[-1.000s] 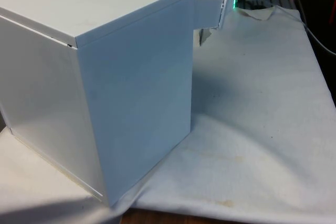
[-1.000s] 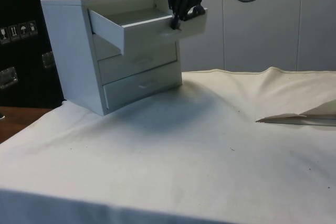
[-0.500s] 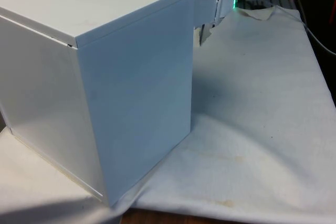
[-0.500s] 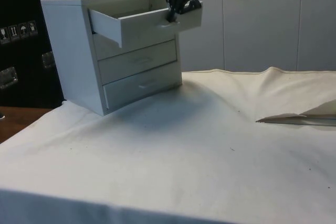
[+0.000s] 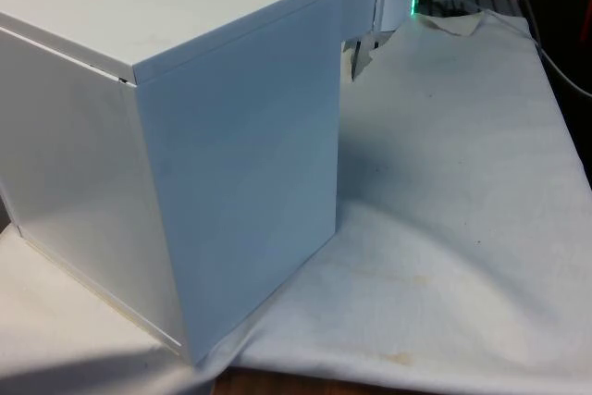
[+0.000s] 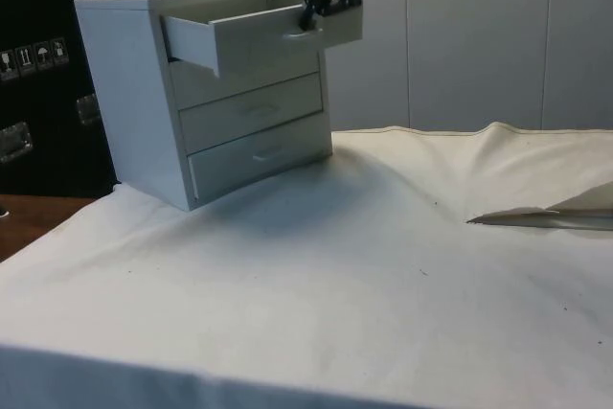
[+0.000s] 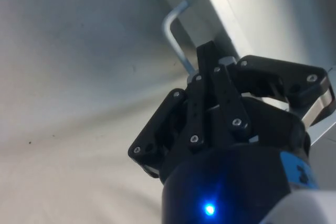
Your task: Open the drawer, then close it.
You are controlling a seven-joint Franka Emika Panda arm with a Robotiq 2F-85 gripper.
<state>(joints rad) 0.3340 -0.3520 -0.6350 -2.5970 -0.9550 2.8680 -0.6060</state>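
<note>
White cloth (image 6: pixel 383 275) covers your bench. Chest of drawers (image 6: pixel 144 93) stands near the side view's left edge, back corner toward the front camera. Top drawer (image 6: pixel 259 35) sticks partway out; the three lower drawers are flush. Your hand (image 7: pixel 210 72) is clenched beside that drawer's metal handle (image 7: pixel 173 35), fingers pinched together.

Even, soft light; the chest (image 6: pixel 215 83) casts a faint shadow (wrist view dimmer) on the cloth (image 6: pixel 383 265).
</note>
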